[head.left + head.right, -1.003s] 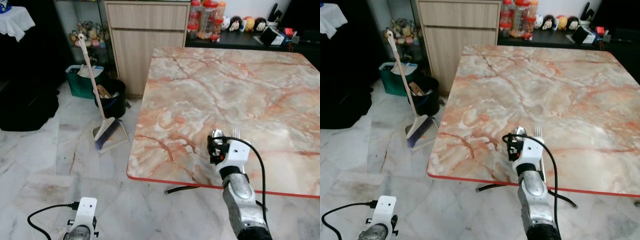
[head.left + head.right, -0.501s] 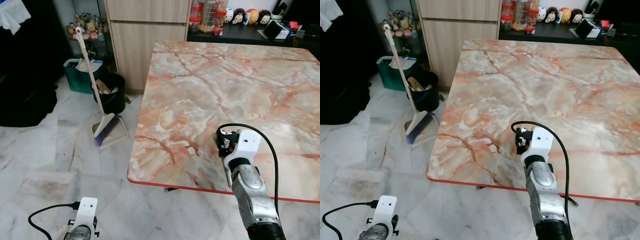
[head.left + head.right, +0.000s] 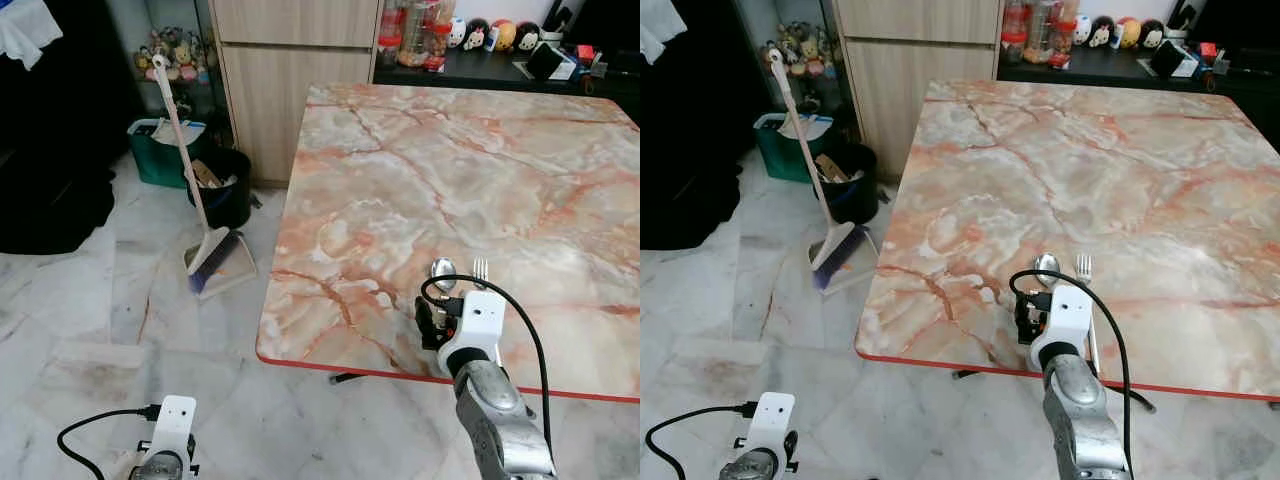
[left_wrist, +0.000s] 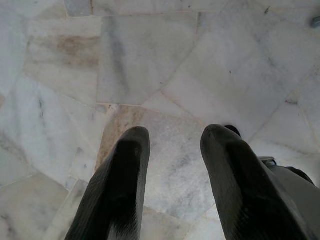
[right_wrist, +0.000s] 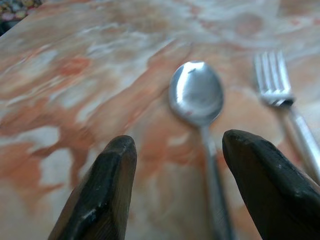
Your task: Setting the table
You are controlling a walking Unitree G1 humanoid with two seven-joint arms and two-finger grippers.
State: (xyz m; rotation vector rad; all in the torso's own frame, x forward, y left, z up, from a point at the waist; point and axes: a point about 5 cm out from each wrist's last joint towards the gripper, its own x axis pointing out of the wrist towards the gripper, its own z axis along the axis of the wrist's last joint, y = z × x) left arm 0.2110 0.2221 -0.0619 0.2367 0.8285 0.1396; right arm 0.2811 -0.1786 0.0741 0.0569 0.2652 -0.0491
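Lying Side by Side: Spoon and Fork at the Table's Near Edge

Lying on the marble table [image 3: 420,160], a spoon [image 5: 196,95] and a fork [image 5: 274,80] sit just beside each other near its red-trimmed front edge. Just in front of them, over their handles, hovers the right gripper [image 5: 175,165], fingers spread apart with nothing between. Hanging low over the floor tiles [image 4: 140,60], the left gripper [image 4: 172,150] is also parted. Beyond the table's corner, a broom [image 3: 205,235] leans by a black bin [image 3: 228,190].
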